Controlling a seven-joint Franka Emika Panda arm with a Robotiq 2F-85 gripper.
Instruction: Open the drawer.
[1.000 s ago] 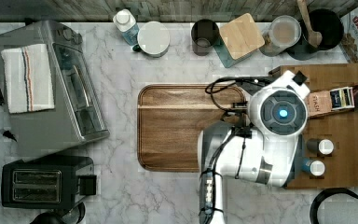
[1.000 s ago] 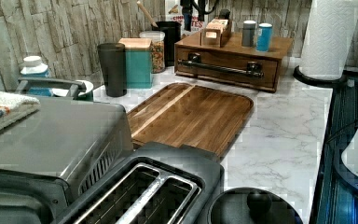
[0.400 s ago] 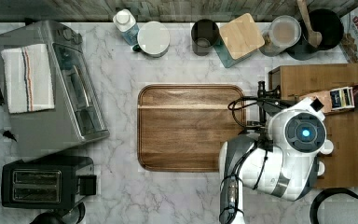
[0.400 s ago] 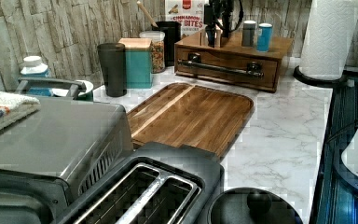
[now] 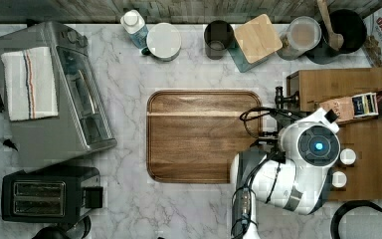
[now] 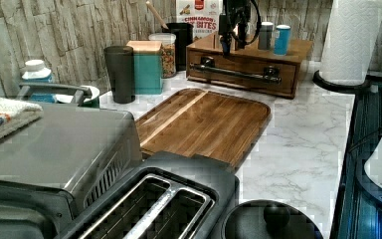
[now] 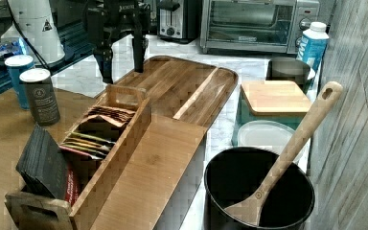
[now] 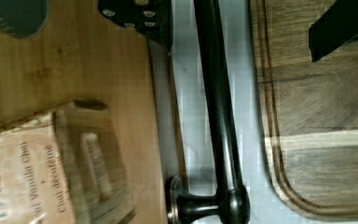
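The drawer is being seen closed in the left view, flush in the front of a box-like wooden cabinet that is standing on the marble counter against the stone wall. Its long black bar handle is being carried on two posts across the front. In the top view the cabinet is sitting at the top view's right, just beside the darker rounded-corner tray.

The gripper is being held above the handle — in the left view its dark fingers are pointing down over the cabinet's front edge, still apart from the bar. In the right view the gripper is shown with its two fingers spread, nothing being held between them. In the wrist view the handle is running between the two finger pads, one over the cabinet top and one over the tray — the jaws are standing wide on either side of the bar without touching it.

On the cabinet top a wooden tea-bag caddy and two small canisters are being kept.
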